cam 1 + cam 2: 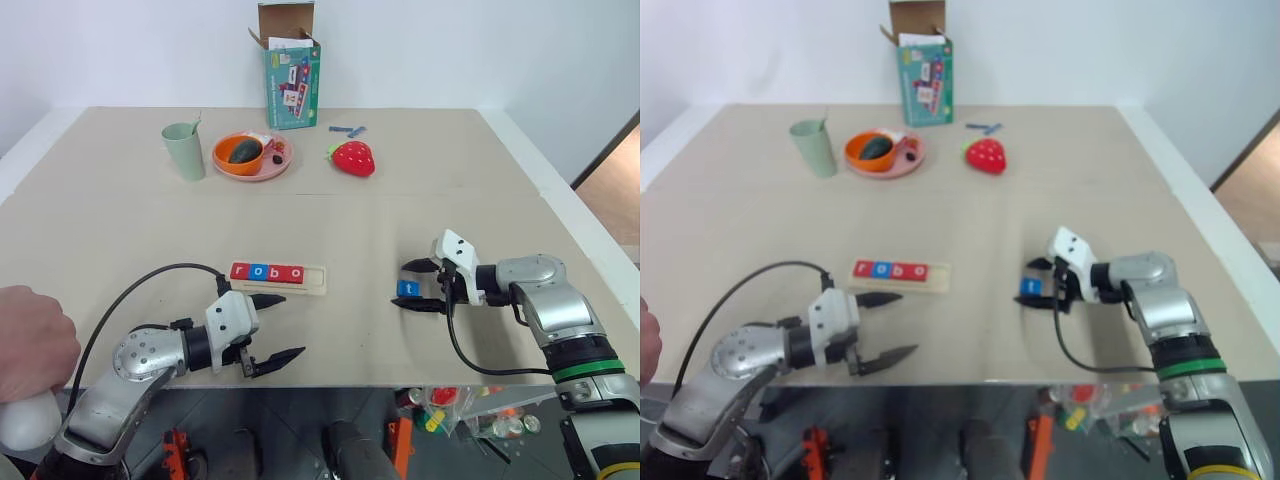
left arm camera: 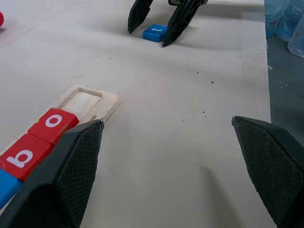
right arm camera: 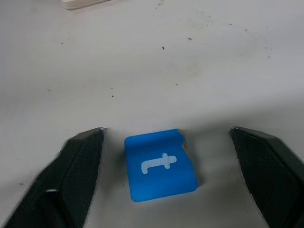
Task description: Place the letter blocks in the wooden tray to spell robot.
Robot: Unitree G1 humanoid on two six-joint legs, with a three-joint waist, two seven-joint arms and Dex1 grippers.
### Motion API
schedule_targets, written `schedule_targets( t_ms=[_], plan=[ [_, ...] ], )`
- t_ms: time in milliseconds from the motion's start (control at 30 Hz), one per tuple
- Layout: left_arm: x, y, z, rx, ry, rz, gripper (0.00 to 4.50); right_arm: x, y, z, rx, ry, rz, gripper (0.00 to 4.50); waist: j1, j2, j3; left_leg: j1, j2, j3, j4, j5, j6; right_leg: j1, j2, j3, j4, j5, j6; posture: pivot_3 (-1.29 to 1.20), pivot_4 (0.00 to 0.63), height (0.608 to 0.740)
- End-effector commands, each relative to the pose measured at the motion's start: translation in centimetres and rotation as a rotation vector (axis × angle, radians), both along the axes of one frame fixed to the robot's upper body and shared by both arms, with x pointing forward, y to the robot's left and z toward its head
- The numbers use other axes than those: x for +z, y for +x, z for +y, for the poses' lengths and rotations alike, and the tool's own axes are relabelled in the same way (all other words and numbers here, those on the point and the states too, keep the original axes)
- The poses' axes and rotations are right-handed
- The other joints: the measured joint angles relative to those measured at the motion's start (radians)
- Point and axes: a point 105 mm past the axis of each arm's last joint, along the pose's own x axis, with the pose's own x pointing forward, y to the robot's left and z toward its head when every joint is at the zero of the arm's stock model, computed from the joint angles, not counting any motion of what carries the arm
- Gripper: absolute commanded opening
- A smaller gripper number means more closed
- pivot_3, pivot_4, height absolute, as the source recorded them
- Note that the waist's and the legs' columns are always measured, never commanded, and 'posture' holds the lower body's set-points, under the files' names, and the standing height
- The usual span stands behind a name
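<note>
Bare table (image 1: pixel 360 250) lies open between the wooden tray (image 1: pixel 312 279) and the blue t block (image 1: pixel 408 289) at its 3 o'clock. The left gripper (image 1: pixel 275 328) crowds the tray's 6 o'clock edge; the tray's right-end slot is free.

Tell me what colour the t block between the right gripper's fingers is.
Blue, with a white t; the right wrist view shows it best.

Four small flat square blocks (image 1: pixel 265 272) sit in the long pale wooden tray (image 1: pixel 312 280) and their white letters read r, o, b, o. A small blue square block (image 3: pixel 160 165) on the table has a white t.
</note>
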Motion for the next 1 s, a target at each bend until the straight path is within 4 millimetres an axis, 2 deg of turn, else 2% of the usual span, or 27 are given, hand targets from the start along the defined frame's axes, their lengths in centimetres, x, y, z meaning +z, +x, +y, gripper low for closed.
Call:
schedule_targets(
  t_ms=[33,200,333,433,600,767,900,1000],
  plan=[
    [0.6,-0.1,-0.1,-0.003,-0.004,-0.030,4.50,-0.4,-0.2,-1.1,-0.025,-0.043,0.021,2.91,0.002,0.000,0.000,0.000,0.000,0.000,0.000,0.000,0.000,0.000,0.000,0.000,0.000,0.000,0.000,0.00,0.150,0.740],
    [0.4,0.0,-0.1,0.009,-0.006,-0.028,4.50,-0.7,-0.6,-1.6,-0.024,-0.047,0.031,1.25,0.003,0.000,0.000,0.000,0.000,0.000,0.000,0.000,0.000,0.001,0.000,-0.001,0.000,0.000,0.000,0.00,0.150,0.740],
    [0.4,0.5,0.3,0.064,-0.030,-0.032,4.50,0.9,-0.5,-0.2,0.019,0.015,-0.026,1.21,0.004,0.000,0.000,0.000,0.000,0.000,0.001,0.000,0.000,0.001,0.000,0.000,0.000,0.000,-0.001,0.00,0.150,0.740],
    [0.1,0.8,0.9,0.120,-0.046,-0.023,4.50,2.9,0.2,3.1,0.098,0.047,-0.096,1.21,-0.001,0.000,0.000,0.000,0.000,0.000,0.001,0.000,0.000,0.001,0.000,0.000,0.000,0.000,0.000,0.00,0.150,0.740],
    [-0.4,1.1,1.7,0.168,-0.044,-0.018,4.50,4.4,1.0,9.2,0.193,0.109,-0.130,1.21,-0.010,0.000,0.000,0.001,0.002,-0.001,0.000,0.000,0.000,-0.001,0.004,-0.001,0.001,0.003,-0.003,0.00,0.150,0.740],
    [-0.4,1.4,2.1,0.200,-0.047,-0.022,4.50,4.5,1.5,13.6,0.247,0.112,-0.128,1.21,-0.002,0.000,0.000,0.000,0.002,-0.002,0.000,0.000,0.000,-0.001,0.004,-0.001,0.001,0.002,-0.002,0.00,0.150,0.740],
    [-0.5,1.5,2.2,0.212,-0.049,-0.020,4.50,3.9,1.5,15.2,0.284,0.096,-0.103,1.21,0.007,0.000,0.000,-0.002,0.000,-0.002,0.000,0.000,-0.001,-0.001,-0.001,-0.001,0.000,-0.001,0.001,0.00,0.150,0.740],
    [-0.6,1.5,2.1,0.214,-0.051,-0.020,4.50,3.3,1.5,15.7,0.306,0.074,-0.082,1.21,0.007,0.000,0.000,-0.002,0.000,-0.001,0.000,0.000,-0.001,-0.001,-0.001,-0.001,0.000,-0.001,0.001,0.00,0.150,0.740]
  ],
)
